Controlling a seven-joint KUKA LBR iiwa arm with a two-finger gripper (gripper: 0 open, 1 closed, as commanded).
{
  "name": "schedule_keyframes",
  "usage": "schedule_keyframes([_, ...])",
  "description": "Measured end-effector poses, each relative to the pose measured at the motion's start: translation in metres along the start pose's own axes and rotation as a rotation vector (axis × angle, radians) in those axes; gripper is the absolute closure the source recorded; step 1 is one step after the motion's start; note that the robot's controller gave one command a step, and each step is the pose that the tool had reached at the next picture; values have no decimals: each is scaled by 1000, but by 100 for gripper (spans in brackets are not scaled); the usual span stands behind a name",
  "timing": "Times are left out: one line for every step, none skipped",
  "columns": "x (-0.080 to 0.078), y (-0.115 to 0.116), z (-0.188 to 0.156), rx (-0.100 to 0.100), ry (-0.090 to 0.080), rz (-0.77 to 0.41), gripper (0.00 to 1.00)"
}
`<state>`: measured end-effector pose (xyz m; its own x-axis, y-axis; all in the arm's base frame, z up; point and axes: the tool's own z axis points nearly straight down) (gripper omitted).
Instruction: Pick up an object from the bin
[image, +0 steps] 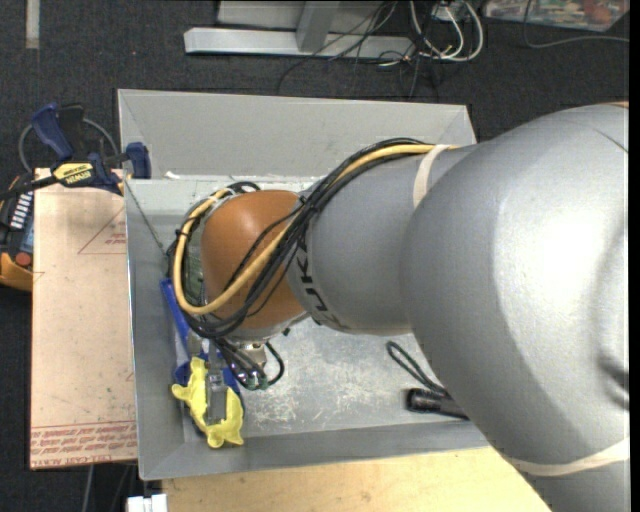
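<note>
One arm (480, 260): grey and bulky, reaching in from the right and covering much of the bin's middle and right side.
Cover (245, 255): orange and rounded, at the wrist, with black and yellow cables (262, 232) looped across it (all part of the robot).
Bin (300, 125): grey metal, with its pale scuffed floor showing below the arm.
Claw (215, 388): low in the near-left corner of the bin, right down at the yellow thing; whether it is released or clenched I cannot tell, nor whether it has anything in its grasp.
Yellow thing (226, 424): soft-looking and crumpled, lying in the near-left corner close to the front wall; the claw's tip overlaps its upper part.
Blue strip (177, 318): long and narrow, running along the left wall and ending just above the yellow thing.
Black cord (424, 400): a short dark plug-like end with a thin loop behind it, on the floor near the front right, well apart from the claw.
</note>
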<state>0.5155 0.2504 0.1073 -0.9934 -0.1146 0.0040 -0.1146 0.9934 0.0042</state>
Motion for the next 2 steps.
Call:
schedule_keyframes([-105,-52,30,-8,-9,234,0])
schedule_keyframes([12,-3,32,6,-26,-186,100])
